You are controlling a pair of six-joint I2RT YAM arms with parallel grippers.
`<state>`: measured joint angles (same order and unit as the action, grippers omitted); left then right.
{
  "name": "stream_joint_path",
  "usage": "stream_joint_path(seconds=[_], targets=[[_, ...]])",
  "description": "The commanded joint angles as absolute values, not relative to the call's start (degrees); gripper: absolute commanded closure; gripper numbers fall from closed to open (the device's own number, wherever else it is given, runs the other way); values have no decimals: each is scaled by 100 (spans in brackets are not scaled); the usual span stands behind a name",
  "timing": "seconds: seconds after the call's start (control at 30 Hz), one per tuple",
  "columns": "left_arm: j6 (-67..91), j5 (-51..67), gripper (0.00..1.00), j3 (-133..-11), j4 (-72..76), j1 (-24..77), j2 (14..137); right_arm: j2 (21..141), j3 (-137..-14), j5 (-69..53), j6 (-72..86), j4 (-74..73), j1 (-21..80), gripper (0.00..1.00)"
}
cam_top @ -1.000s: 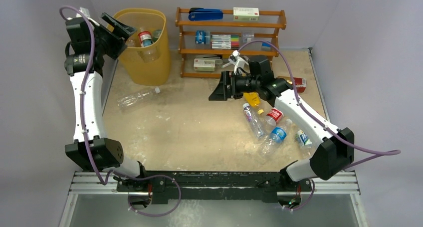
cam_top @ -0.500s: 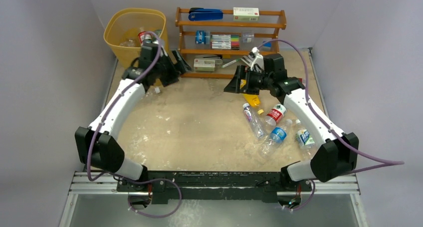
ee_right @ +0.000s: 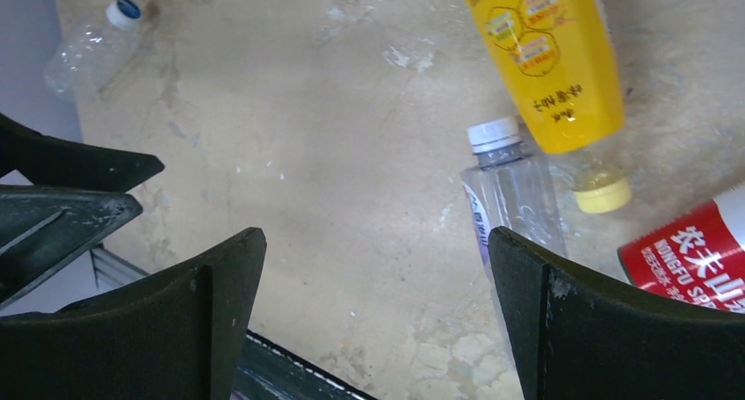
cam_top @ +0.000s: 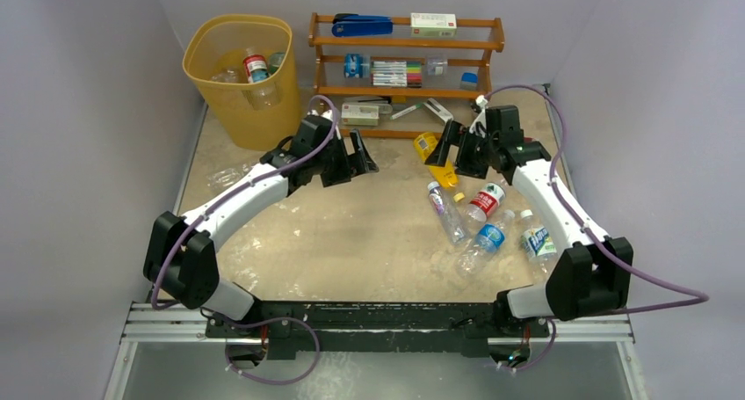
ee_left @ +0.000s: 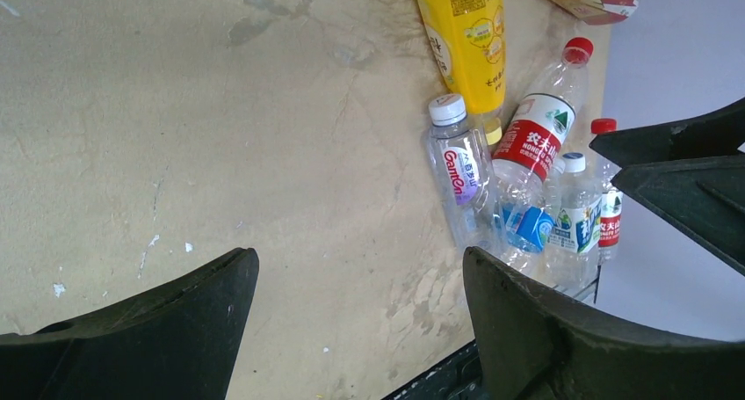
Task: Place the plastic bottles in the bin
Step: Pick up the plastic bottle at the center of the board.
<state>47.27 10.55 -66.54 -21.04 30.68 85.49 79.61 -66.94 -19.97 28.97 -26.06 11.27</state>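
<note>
The yellow bin [cam_top: 255,123] stands at the back left with several bottles [cam_top: 255,66] inside. Several plastic bottles lie at the right of the table: a yellow one [cam_top: 437,160] [ee_right: 549,57] [ee_left: 466,31], a clear purple-labelled one [cam_top: 446,211] [ee_right: 514,189] [ee_left: 459,167], a red-labelled one [cam_top: 485,200] [ee_left: 540,132], a blue-labelled one [cam_top: 488,237]. One clear bottle [cam_top: 227,175] [ee_right: 92,44] lies left, partly behind my left arm. My left gripper [cam_top: 356,158] [ee_left: 360,259] hangs open over bare table mid-back. My right gripper [cam_top: 450,149] [ee_right: 378,237] is open beside the yellow bottle. Both are empty.
A brown wooden shelf rack [cam_top: 404,44] with boxes, pens and a blue stapler stands at the back, just behind both grippers. A green-and-white-labelled bottle [cam_top: 534,242] lies near the right arm. The two grippers face each other about a hand's width apart.
My left arm swung away from the bin down to the middle of the table. My right gripper drew back to the right toward the yellow bottle and opened wider.
</note>
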Motion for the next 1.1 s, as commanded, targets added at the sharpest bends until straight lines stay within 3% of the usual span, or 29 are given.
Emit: stream_joint_path(seconds=[0.0,0.2,0.7,1.07], targets=[[4562,1173,14,-6573,-1726,3085,8508,7646,-6530,-1412,2935,-2737,1114,0],[4456,1153,13,-6548,-1783,3094,8499,7996,-6379,-1244,2964,-2350,1116,2],[4359,1001,13,-6666,-2078,3089,8560,9688,-7579,327,2216,-2371,1107,9],[4421,951,13,-6693,-2107,3094,8671,10322,-7954,-315,1701,-2126,1107,13]])
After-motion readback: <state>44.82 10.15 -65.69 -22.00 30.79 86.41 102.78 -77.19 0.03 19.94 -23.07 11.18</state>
